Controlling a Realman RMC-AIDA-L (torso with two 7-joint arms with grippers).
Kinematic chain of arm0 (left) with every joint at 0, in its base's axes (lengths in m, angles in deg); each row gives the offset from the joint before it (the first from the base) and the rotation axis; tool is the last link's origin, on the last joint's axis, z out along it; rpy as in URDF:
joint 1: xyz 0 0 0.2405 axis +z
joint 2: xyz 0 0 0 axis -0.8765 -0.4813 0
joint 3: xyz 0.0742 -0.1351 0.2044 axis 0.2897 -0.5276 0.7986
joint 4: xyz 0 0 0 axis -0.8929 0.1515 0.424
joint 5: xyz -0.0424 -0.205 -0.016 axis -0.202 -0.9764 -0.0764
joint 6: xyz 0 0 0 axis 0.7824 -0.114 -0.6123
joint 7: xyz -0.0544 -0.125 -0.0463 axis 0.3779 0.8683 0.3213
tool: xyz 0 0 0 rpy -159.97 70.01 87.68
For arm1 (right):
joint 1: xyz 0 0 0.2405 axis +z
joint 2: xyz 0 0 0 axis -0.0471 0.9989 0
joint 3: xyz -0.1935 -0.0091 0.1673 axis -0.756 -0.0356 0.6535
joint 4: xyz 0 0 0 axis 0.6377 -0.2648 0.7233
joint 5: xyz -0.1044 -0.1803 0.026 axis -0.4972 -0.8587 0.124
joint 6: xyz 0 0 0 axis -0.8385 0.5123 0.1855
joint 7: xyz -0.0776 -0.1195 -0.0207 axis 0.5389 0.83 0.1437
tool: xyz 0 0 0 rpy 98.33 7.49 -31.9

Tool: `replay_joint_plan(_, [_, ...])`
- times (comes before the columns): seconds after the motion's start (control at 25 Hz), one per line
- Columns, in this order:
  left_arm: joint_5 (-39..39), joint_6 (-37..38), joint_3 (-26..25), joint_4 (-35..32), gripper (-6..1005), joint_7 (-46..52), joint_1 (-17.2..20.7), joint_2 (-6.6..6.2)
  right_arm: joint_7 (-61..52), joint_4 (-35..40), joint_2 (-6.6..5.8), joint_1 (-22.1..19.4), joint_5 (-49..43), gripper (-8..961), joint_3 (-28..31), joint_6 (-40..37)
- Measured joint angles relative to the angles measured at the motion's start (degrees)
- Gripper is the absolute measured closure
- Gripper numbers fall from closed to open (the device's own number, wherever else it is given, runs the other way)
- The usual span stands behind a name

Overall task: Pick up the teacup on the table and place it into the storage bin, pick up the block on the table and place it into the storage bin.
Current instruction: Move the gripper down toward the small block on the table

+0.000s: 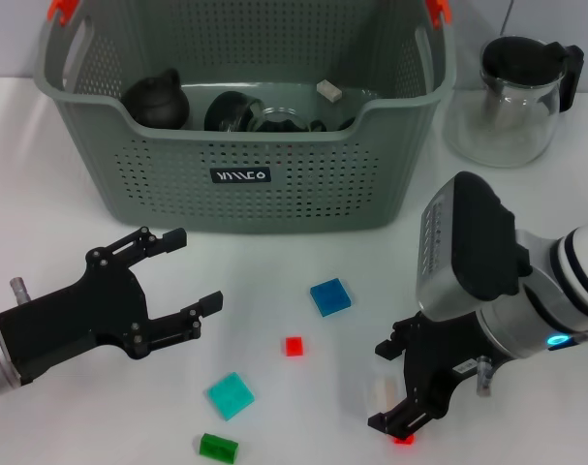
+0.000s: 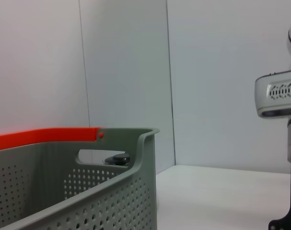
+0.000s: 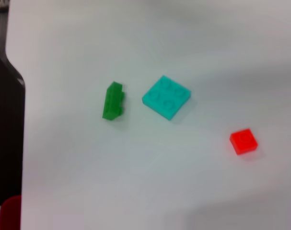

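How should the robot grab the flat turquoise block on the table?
Probably from straight above, closing the fingers on two opposite side edges. The turquoise block lies flat on the table, a thin square with studs on top, so only its low sides offer grip. The open left gripper is nearest; the green block sits close by.

Storage bin [image 1: 274,145]: small black label [image 1: 240,176] on front wall, white lettering, stylised strokes, characters not legible as word. No other text, number, brand or sign readable in any view.
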Motion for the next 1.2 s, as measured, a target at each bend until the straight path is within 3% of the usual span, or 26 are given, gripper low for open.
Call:
replay_joint_plan(0.56, [0.0, 0.0, 0.0, 0.1, 171, 0.0, -0.1, 0.00, -0.9, -0.8, 0.01, 1.0, -1.6, 67, -2.6, 0.6])
replay_joint_plan(0.68, [0.0, -0.1, 0.0, 0.1, 171, 0.0, -0.1, 0.00, -1.0, -0.8, 0.01, 1.0, -1.6, 247, -2.7, 0.9])
replay_joint_plan(1.2, [0.0, -0.2, -0.3, 0.1, 171, 0.0, 0.1, 0.00, -2.5, -0.6, 0.01, 1.8, -3.1, 443, -4.4, 0.4])
